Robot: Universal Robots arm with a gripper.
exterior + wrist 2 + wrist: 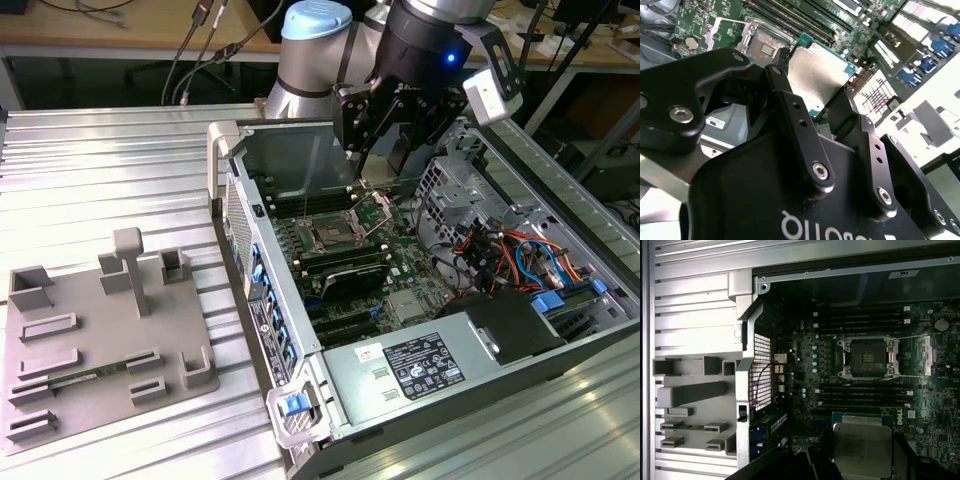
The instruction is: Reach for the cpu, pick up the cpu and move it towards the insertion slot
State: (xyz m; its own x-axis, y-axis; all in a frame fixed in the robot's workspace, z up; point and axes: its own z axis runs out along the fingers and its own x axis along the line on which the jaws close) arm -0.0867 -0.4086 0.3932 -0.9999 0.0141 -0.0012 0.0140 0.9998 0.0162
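- The gripper [822,102] has the cpu [817,75] pinched by its edges between both fingers [790,107], up in the air over the motherboard [810,390].
- In the first wrist view the cpu [862,447] sits flat, near the insertion slot [867,357] but not over it yet; memory slots [865,392] lie between.
- In the exterior view the gripper [372,150] hangs over the open pc case [225,150], off to the side of the insertion slot [330,238].
- To do it well, imo: keep chip level, go slow, line up edges w/ the frame, stay clear of the thin wire levers [910,337].
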